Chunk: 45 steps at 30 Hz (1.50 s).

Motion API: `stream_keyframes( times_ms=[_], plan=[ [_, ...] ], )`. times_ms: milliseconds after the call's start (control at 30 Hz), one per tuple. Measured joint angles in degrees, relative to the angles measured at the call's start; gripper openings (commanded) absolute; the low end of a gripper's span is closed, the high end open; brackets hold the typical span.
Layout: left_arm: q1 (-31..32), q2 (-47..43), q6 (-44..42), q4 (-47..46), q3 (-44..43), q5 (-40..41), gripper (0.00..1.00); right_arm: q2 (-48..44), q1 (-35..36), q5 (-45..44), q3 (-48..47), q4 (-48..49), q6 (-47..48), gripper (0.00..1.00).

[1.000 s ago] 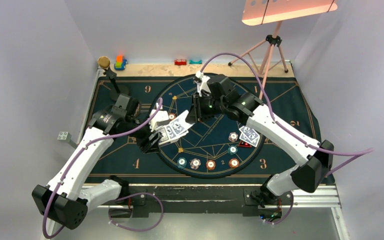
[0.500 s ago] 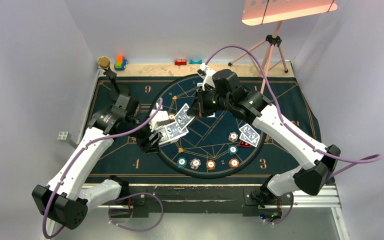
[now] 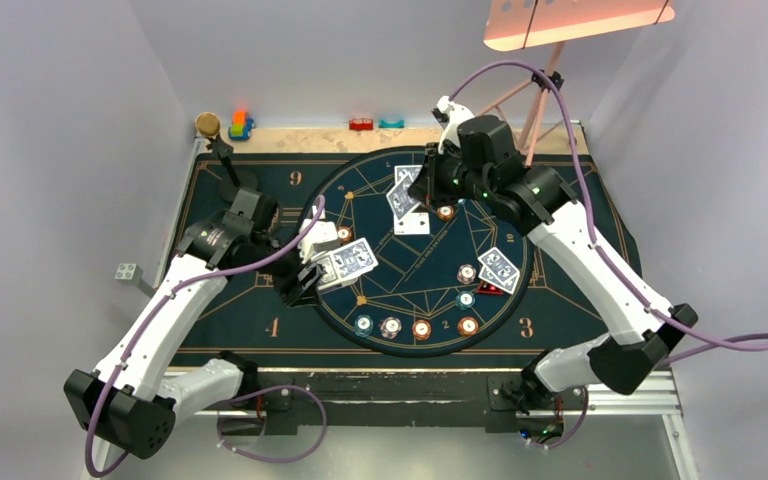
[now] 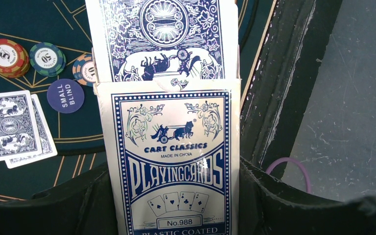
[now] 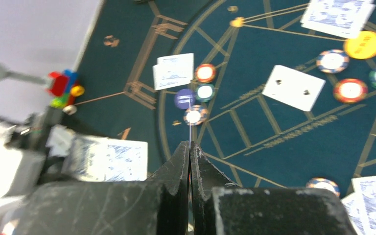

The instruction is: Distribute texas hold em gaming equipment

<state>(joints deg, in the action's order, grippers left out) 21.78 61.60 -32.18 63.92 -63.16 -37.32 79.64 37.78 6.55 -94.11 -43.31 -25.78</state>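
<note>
Card (image 3: 403, 192) pinched in my right claw (image 5: 190, 147) — hanging leftward of it over far surface (image 3: 360, 175) — left claw (image 3: 308, 272) clamps deck box (image 4: 174, 161).

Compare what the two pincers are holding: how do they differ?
The left pincer clasps a card box, printed Playing Cards, with cards poking from its open top. The right pincer pinches one single card. The box fills wide-set jaws, while the card sits between jaws that almost touch. Both show the same blue patterned design.
</note>
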Motion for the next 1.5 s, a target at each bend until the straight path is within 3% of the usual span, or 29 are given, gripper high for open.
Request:
stream_keyframes(
  times_ms=[433, 600, 967, 1500],
  plan=[
    [0.0, -0.2, -0.2, 0.3, 0.0, -0.2, 0.09, 19.8, 1.0, -36.8, -0.5, -5.9, 5.4, 0.0],
    [0.0, -0.3, -0.4, 1.1, 0.0, -0.2, 0.09, 28.9, 2.0, -44.8, -4.2, -8.3, 5.8, 0.0],
    [0.0, -0.6, -0.4, 1.5, 0.0, -0.2, 0.09, 44.4, 3.9, -50.8, -11.9, -9.4, 6.1, 0.0],
    [0.0, -0.9, -0.4, 1.3, 0.0, 0.1, 0.1, 52.8, 7.9, -48.7, -17.7, -8.9, 6.8, 0.0]
  ],
)
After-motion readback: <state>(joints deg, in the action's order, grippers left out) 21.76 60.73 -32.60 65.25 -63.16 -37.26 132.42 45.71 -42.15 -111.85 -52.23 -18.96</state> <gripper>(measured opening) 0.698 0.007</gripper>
